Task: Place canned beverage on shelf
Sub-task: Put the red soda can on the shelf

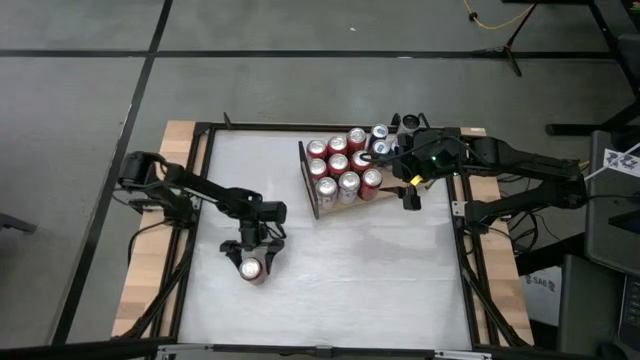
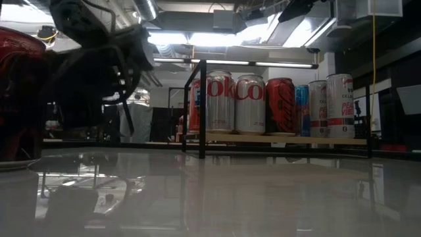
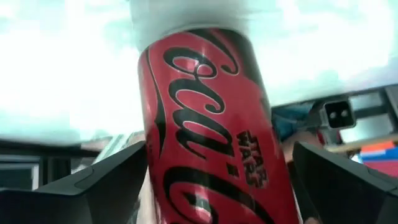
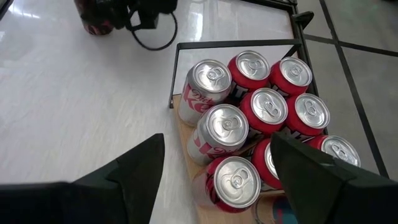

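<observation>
In the lower left part of the high view, the left gripper (image 1: 253,262) is hanging over a red can (image 1: 250,269) that is standing alone on the white table (image 1: 380,270), well apart from the shelf. The left wrist view is showing that can (image 3: 214,137) filling the middle of the frame, with the two dark fingers (image 3: 102,186) standing wide on either side of it and a gap showing between each finger and the can, so the claw is released and is not gripping it. In the low view the same can (image 2: 16,92) is sitting at the far left edge of the frame, partly hidden by the dark gripper (image 2: 99,66) in front of it. The shelf (image 1: 345,205) is lying in the upper middle of the table, its dark rail on the side facing the left arm, and it is carrying a cluster of cans (image 1: 340,170), red and silver ones packed together. The low view is showing them lined up on the board (image 2: 283,139) right of centre. The right gripper (image 1: 410,195) is hovering at the right edge of the shelf, above the cans; in the right wrist view its fingers (image 4: 137,165) are standing apart with nothing between them, looking down on the can tops (image 4: 249,118).
</observation>
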You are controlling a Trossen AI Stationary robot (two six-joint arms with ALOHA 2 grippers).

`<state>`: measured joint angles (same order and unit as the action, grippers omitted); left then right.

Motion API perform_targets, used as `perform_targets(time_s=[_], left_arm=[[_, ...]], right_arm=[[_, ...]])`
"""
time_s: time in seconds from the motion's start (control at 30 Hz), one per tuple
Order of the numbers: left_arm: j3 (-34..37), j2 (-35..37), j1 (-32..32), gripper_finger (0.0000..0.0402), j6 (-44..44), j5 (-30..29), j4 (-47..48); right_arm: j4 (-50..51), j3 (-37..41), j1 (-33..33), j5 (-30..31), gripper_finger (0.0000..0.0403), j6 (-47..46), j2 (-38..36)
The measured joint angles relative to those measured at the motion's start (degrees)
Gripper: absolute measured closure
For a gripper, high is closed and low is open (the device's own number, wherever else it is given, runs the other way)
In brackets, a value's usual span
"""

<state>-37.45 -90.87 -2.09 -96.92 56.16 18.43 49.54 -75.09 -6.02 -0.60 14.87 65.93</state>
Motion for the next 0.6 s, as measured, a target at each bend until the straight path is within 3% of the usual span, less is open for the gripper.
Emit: perform_targets(time_s=[0.33,0.6], left_arm=[[0.0,13.28,0.16,0.0015,-0.39,-14.25,12.5],[0.0,28.05,-3.45,0.0015,-0.41,-33.33,21.86]], right_arm=[[-0.02,0.0,0.02,-0.02,0.012,0.0,0.0],[-0.02,0.0,0.01,0.0,0.012,0.0,0.0]])
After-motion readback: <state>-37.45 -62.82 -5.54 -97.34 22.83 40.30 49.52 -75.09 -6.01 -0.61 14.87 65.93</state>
